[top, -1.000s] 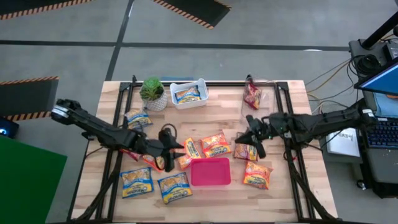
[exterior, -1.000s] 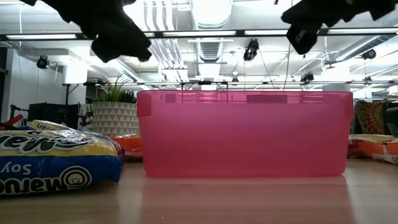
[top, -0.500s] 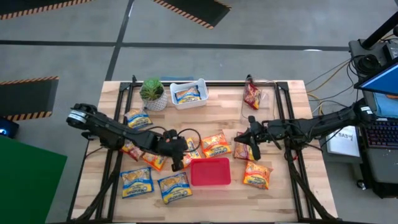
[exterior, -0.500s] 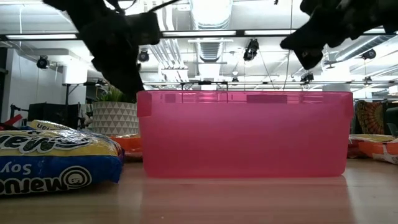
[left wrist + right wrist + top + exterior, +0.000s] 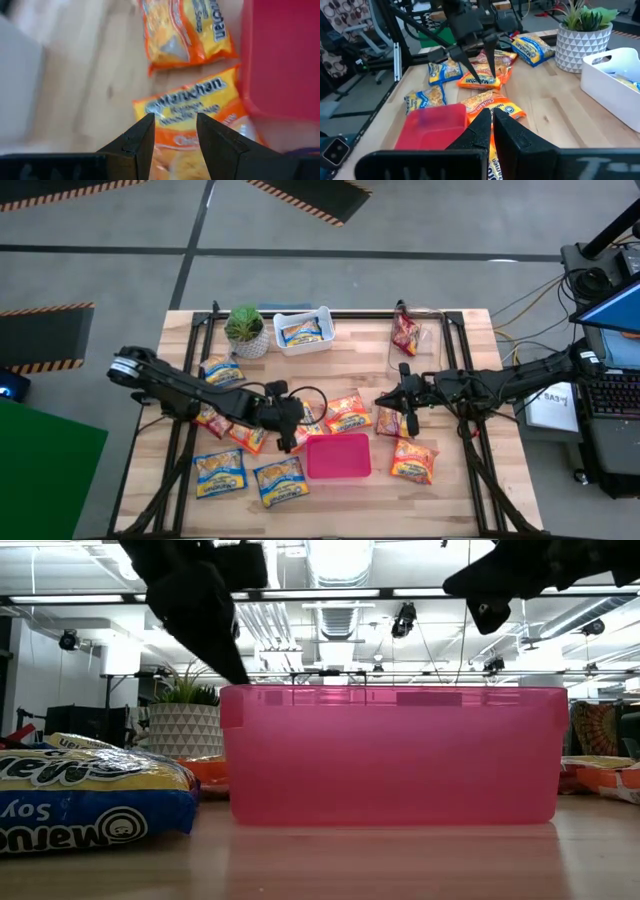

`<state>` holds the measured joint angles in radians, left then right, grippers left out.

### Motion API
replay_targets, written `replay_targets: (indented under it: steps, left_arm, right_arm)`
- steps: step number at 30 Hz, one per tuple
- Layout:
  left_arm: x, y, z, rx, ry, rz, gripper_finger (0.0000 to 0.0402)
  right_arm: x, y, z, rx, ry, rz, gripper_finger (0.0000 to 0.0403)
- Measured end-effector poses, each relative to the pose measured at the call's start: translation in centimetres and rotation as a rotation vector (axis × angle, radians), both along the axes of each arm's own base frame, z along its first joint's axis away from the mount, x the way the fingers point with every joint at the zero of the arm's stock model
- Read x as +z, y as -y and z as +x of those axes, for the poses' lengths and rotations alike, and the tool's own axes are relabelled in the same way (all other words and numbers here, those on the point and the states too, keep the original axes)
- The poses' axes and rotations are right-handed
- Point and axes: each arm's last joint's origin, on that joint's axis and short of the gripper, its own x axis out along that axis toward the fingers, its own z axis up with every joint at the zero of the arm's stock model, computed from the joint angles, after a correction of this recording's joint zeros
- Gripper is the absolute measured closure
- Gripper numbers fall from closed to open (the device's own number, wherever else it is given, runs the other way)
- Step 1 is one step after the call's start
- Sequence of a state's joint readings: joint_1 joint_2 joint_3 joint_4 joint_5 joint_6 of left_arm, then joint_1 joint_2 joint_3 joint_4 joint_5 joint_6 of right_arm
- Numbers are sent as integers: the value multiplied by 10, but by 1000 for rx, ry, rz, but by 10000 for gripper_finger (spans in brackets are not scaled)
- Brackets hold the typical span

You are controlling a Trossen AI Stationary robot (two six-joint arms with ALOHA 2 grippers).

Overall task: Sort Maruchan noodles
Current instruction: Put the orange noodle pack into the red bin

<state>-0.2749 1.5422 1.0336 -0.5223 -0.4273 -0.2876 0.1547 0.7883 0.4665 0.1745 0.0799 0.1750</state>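
Maruchan noodle packets lie flat across the wooden table: blue-and-yellow ones (image 5: 219, 472) near the front left, orange ones (image 5: 346, 412) in the middle and one dark red (image 5: 405, 333) at the back right. My left gripper (image 5: 294, 438) hangs open just left of the pink bin (image 5: 338, 436). It slants down over an orange packet (image 5: 195, 112), which shows between its fingers. Its fingertips (image 5: 236, 672) are at about the height of the bin's rim. My right gripper (image 5: 390, 402) is shut and hovers level over another orange packet (image 5: 394, 423).
A potted plant (image 5: 245, 328) and a white bin (image 5: 303, 351) holding a blue packet stand at the back. The dark red packet lies in a clear bin (image 5: 438, 330). A second orange packet (image 5: 186, 30) lies just beyond the one under my left gripper.
My left gripper has moved down beside the pink bin's left side. It has tipped from nearly level to slanting down over the orange packet, and its fingers have stayed equally far apart. The packets have not moved.
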Motion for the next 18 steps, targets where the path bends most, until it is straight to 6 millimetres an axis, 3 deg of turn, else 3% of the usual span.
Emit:
replay_targets:
  steps: [11,18]
  left_arm:
    - [0,-3,-2,48,28,32,272]
    - [0,5,-11,-181,132,-31,272]
  right_arm:
    - [-6,1,2,-28,-4,-12,394]
    - [-11,0,3,-19,4,-35,394]
